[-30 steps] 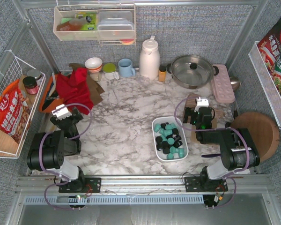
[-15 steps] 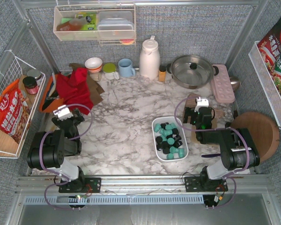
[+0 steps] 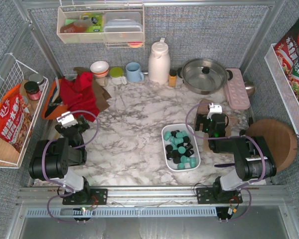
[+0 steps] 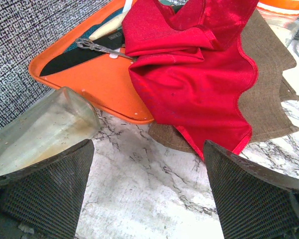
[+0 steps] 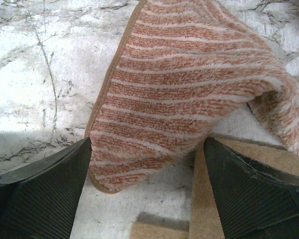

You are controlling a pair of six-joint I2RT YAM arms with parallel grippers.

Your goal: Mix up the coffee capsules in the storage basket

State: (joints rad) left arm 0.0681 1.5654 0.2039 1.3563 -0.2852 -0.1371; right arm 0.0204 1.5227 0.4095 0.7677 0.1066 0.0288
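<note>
I've got both arms drawn in near their bases, neither one touching the task's things. The storage basket [image 3: 173,125] lies on the marble table [image 3: 129,134], right of centre and close to the right arm. The coffee capsules [image 3: 179,147] all sit inside it, teal and black in a loose heap that fills most of the tray.

The left gripper [image 4: 145,149] is well away on the far left side, its fingers spread wide with nothing between them. Through its wrist camera I look at bare marble, with a red cloth [image 4: 189,74] ahead that drapes over a brown scalloped cloth [image 4: 269,89] and the edge of an orange tray [image 4: 89,84].

The right gripper [image 5: 147,144] hangs just beside the basket's right side, not touching it. Its fingers are also fully apart and hold nothing, and below them lies a fuzzy pink-and-brown striped cloth [image 5: 189,89] on the marble
</note>
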